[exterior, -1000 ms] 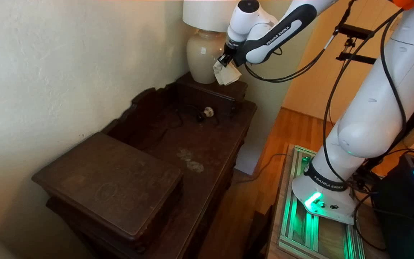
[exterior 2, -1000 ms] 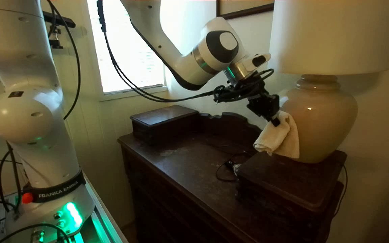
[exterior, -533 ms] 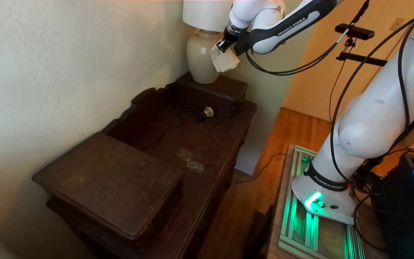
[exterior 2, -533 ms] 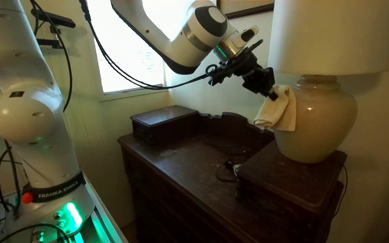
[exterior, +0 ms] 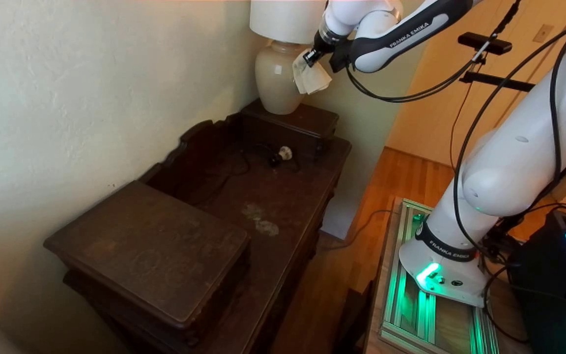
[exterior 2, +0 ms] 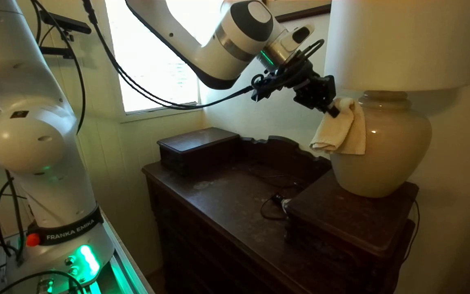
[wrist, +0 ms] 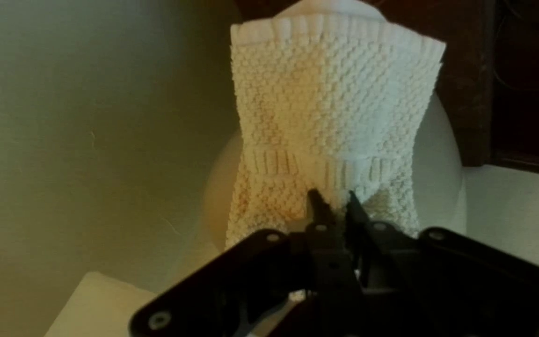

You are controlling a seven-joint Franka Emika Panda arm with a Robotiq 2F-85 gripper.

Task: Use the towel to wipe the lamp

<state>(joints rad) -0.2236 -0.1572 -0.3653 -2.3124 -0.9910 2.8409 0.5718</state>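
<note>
The towel [wrist: 339,93], off-white and folded, hangs from my gripper [wrist: 331,191], whose fingers are shut on its upper part. In both exterior views the towel [exterior 2: 337,132] overlaps one side of the lamp [exterior 2: 394,151], at the upper half of its rounded cream base. Whether cloth and ceramic touch, I cannot tell. Just below the white shade [exterior 2: 402,45], the gripper [exterior 2: 333,111] points down at a slant towards the base. Behind the towel in the wrist view, most of the lamp base [wrist: 438,159] is hidden.
The lamp stands on a raised box [exterior 2: 353,212] at one end of a dark wooden dresser [exterior 2: 218,196]. A matching box [exterior: 150,246] is at the opposite end. A cord with a small dark and white piece [exterior: 283,153] lies between them. The wall [exterior: 189,59] runs close behind.
Gripper and towel have risen along the lamp base, mostly in the first half second. Since then they have shifted slightly sideways. The towel has stayed in the grip and the lamp has not moved.
</note>
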